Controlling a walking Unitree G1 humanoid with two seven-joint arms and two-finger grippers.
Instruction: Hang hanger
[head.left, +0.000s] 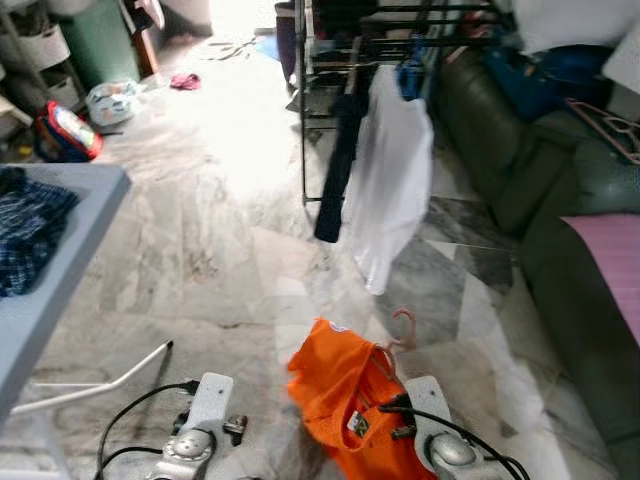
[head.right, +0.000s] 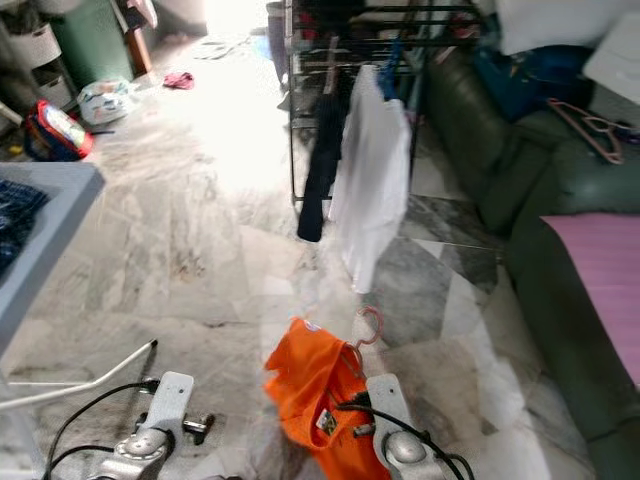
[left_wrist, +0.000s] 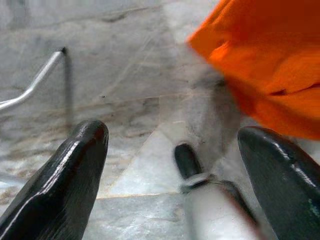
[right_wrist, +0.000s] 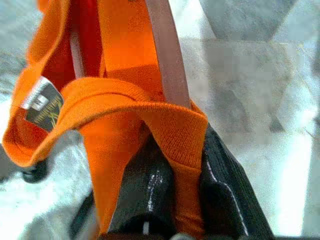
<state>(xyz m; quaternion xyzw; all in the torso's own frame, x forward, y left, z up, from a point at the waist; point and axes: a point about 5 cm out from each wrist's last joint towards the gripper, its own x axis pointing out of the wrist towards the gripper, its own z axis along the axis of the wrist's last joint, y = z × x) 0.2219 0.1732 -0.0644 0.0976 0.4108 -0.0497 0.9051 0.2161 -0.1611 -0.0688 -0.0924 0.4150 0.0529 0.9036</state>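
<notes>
An orange shirt (head.left: 340, 390) hangs on a pink hanger whose hook (head.left: 403, 325) sticks up above it, low in front of me. My right gripper (right_wrist: 180, 165) is shut on the shirt's collar fold, just below the pink hanger bar (right_wrist: 167, 55). Beside the orange cloth, over the marble floor, my left gripper (left_wrist: 175, 150) stands open and holds nothing. Ahead is a black drying rack (head.left: 330, 60) with a white shirt (head.left: 390, 180) and a dark garment (head.left: 338, 170) hanging from it.
A grey table (head.left: 60, 260) with a blue plaid cloth (head.left: 30, 230) is at my left. A dark green sofa (head.left: 560, 230) runs along the right, with a pink hanger (head.left: 610, 130) on it. A white bent rod (head.left: 110, 375) is part of the table's leg frame.
</notes>
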